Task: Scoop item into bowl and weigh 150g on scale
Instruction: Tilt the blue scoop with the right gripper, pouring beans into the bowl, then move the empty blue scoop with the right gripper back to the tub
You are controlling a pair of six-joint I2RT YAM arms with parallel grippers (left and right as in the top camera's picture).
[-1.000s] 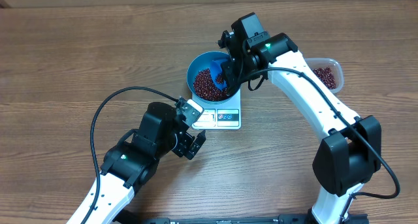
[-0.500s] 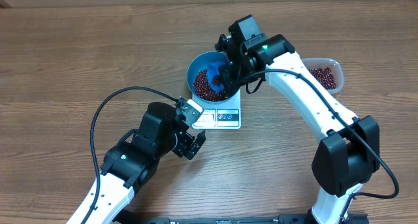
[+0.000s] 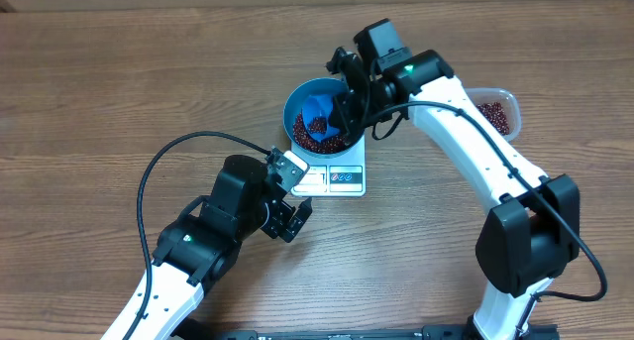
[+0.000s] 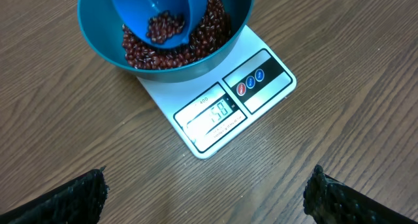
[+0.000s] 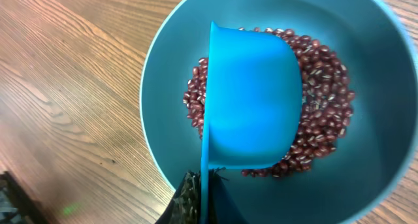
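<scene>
Your right claw is clamped tight on the scoop, tipped over beans in the bowl on the scale; your left claw hangs wide open (holding nothing).

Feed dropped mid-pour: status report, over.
Right gripper shut on scoop, tipped inside bowl; beans in both. Bowl on scale. Left gripper open, hovering short of scale. Nothing obstructing.
</scene>
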